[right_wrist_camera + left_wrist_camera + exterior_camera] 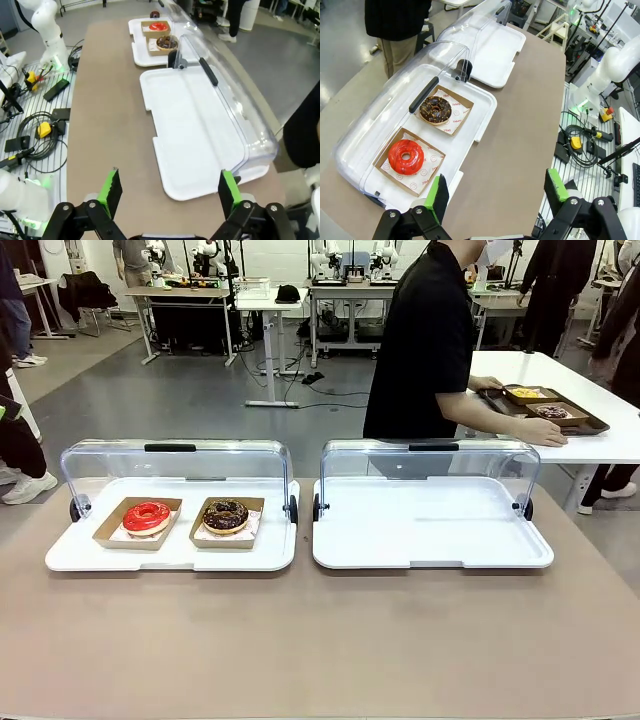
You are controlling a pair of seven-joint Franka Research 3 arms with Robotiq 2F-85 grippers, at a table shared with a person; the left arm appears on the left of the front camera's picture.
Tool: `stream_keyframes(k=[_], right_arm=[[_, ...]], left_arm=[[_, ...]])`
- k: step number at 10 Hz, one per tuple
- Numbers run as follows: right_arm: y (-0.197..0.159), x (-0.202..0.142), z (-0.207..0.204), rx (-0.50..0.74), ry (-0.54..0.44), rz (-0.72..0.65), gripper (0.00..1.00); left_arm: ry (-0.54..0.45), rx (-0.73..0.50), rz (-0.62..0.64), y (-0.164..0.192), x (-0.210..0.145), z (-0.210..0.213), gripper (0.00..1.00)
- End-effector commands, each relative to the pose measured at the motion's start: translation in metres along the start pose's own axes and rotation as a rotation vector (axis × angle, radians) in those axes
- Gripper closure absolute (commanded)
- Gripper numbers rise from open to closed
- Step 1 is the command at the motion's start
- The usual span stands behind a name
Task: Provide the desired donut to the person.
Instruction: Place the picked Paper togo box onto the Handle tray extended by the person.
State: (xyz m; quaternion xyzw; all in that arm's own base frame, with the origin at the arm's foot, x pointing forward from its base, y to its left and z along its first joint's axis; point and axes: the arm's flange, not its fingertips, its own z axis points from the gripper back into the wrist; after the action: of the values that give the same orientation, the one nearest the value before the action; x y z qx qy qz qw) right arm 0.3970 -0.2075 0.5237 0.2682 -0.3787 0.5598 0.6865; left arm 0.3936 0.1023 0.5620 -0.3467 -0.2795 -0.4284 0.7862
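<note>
spreading wide with nothing between its green pads, the left gripper [495, 197] hangs above the near edge of the brown table [520, 130], just beside the left tray [487, 107]. the right gripper [170, 192] is likewise splayed and empty, poised over the table by the near corner of the right tray [200, 150], whose white floor is bare. both trays have their clear lids [175, 462] tipped back. on the left tray sit two cardboard boats side by side: the red-glazed donut [147, 516] on the robot's left, the chocolate donut [225, 515] next to it. the person [420, 340] stands beyond the far edge, turned aside, hands on a dark tray [545, 410] on a white side table [600, 390].
</note>
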Motion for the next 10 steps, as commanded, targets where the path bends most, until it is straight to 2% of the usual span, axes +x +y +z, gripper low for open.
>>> stream_keyframes(k=[1, 3, 4, 10], right_arm=[[-0.006, -0.006, -0.003, 0.009, -0.028, 0.000, 0.00], [-0.005, 0.003, -0.009, 0.033, -0.055, 0.035, 0.00], [-0.004, -0.010, -0.005, 0.011, 0.003, -0.020, 0.00], [-0.004, -0.010, -0.005, 0.011, 0.003, -0.020, 0.00]], left_arm=[[-0.015, -0.005, 0.013, -0.002, 0.003, 0.001, 0.00], [-0.015, -0.005, 0.013, -0.002, 0.003, 0.001, 0.00], [-0.015, -0.005, 0.013, -0.002, 0.003, 0.001, 0.00], [-0.015, -0.005, 0.013, -0.002, 0.003, 0.001, 0.00]])
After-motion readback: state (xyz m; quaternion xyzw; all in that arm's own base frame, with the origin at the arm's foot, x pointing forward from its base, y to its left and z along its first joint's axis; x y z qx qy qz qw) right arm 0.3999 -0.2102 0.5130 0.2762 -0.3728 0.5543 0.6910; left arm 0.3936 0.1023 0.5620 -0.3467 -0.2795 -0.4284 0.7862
